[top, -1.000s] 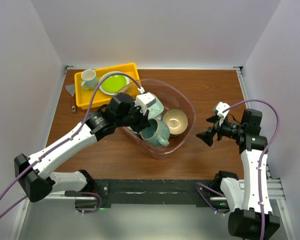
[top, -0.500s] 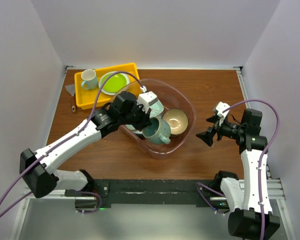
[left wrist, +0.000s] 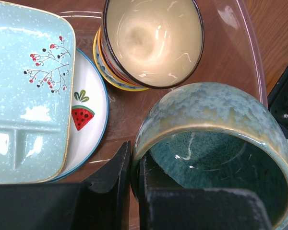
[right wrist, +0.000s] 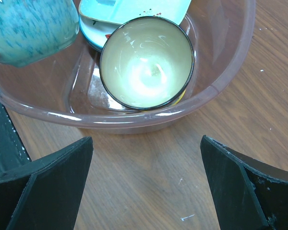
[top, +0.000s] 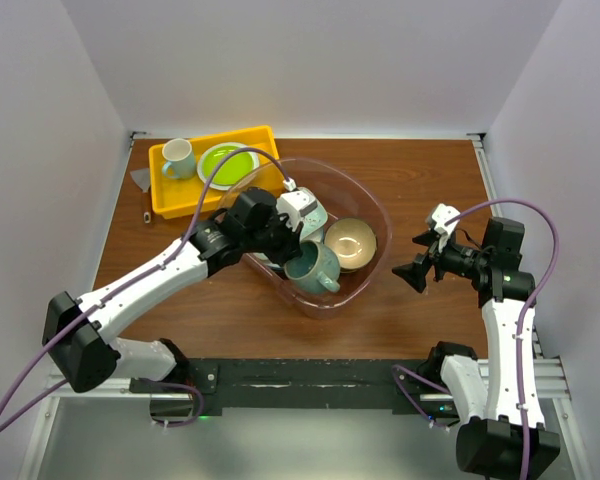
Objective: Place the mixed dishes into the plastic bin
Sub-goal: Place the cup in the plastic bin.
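The left gripper (left wrist: pixel 133 167) pinches the mug (left wrist: pixel 216 139) by its rim wall, one finger inside and one outside, over the near end of the bin (top: pixel 378 218), just beside the bowl (left wrist: pixel 153 40); the right gripper (right wrist: pixel 145 158), jaws spread, stands outside.

Light's bright and even, coming from above, so the table (top: pixel 420 180) only gets soft shadows under the arms. Shiny hot spots sit inside the bowl (left wrist: pixel 153 40), on the tray (left wrist: pixel 24 86) and along the bin (right wrist: pixel 230 64) rim. Up close, the left gripper (left wrist: pixel 134 175) is a dark, soft-focus blob against the mug (left wrist: pixel 216 124), and the right gripper (right wrist: pixel 143 143) looks nearly black. The overhead view is sharp.
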Robot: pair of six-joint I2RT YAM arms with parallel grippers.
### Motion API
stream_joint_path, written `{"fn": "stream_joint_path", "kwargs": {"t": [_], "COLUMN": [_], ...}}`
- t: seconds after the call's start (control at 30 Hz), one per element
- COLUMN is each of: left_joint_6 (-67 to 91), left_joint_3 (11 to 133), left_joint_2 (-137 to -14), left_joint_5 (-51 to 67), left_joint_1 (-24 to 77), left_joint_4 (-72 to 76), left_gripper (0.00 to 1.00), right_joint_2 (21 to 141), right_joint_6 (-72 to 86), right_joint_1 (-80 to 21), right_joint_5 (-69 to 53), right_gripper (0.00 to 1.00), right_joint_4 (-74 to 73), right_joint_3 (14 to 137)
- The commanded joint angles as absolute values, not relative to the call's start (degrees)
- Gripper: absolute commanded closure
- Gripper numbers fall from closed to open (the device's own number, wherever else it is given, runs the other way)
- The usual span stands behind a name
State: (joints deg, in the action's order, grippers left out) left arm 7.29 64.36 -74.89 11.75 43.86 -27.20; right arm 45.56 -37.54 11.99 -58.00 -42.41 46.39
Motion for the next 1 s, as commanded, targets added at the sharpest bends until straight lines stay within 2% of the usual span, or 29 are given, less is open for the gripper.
{"fn": "stream_joint_path", "kwargs": {"t": [0.0,0.97], "left_joint_6": [8.79,9.32], "left_joint_3": [64.95,62.14], "left_joint_2": [-73.92,-73.92], "left_joint_5": [14.68,13.62], "left_joint_1": [43.33,43.24], "left_joint_4": [-19.51,-19.16], "left_gripper": [1.0,1.0], "right_joint_2": [44.82,45.26], "right_joint_6": [-38.5,-38.41], "right_joint_1": [11.87,11.78], "right_joint_5": [-58.27,-57.92], "right_gripper": [0.02,0.02], "right_joint_4": [-41.92,-41.48], "right_joint_3": [47.81,47.55]}}
